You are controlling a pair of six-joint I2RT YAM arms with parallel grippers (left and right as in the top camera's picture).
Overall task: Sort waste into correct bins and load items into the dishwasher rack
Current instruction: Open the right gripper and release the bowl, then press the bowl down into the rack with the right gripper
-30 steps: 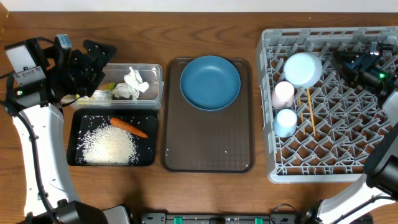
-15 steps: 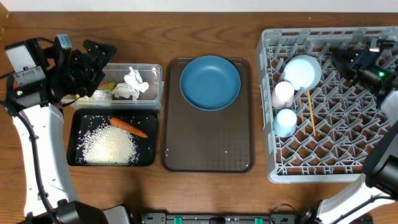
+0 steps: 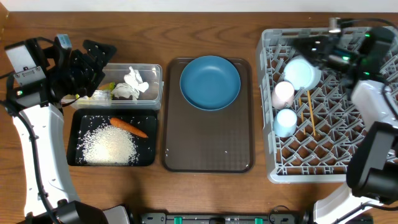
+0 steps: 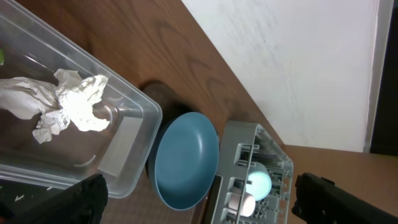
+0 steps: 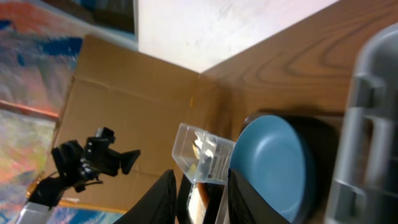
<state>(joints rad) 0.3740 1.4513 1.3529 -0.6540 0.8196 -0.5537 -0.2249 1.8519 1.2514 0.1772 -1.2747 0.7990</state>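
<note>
**Plate on brown tray, rest of dishes in rack; both grippers empty**

Left gripper [image 4: 200,186]: fingers spread wide, nothing btw them. It hangs at the left end of the clear container [image 3: 152,93], pointing twd table ctr. Its wrist cam looks across the container to the plate and the rack corner.

Right gripper [image 5: 200,199]: fingers only slightly apart, narrow gap, nothing held. In the overhead view it hangs over the back-left part of the dishwasher rack [image 3: 323,143], tip just beside the bowl's far rim; can't tell if touching.

Waste:
- crumpled white tissue [image 3: 132,84] lies in the clear container, right half.
- yellow-green wrapper [image 3: 102,94] is in the same container, left end, mostly hidden under the left gripper.
- rice [image 3: 111,146] is piled in the black tray [image 3: 74,140], a few loose grains around the pile.
- carrot [image 3: 129,127] is in the black tray too, lying diagonal at the pile's back-right edge.

Black tray sits just in front of the clear container, both on the wooden table [image 3: 205,193], left side.

Dishes:
- dark blue plate [image 3: 210,82] sits at the back end of the dark brown tray [image 3: 208,146], mid-table.
- light blue bowl [image 3: 303,70] is in the rack, back-left, tilted w/ white inside showing.
- pink cup [image 3: 283,94] is in the rack, just in front of the bowl.
- light blue cup [image 3: 286,121] is in front of the pink one, along the rack's left wall.
- chopsticks [image 3: 309,109] lie on the pegs right of the cups.
</note>
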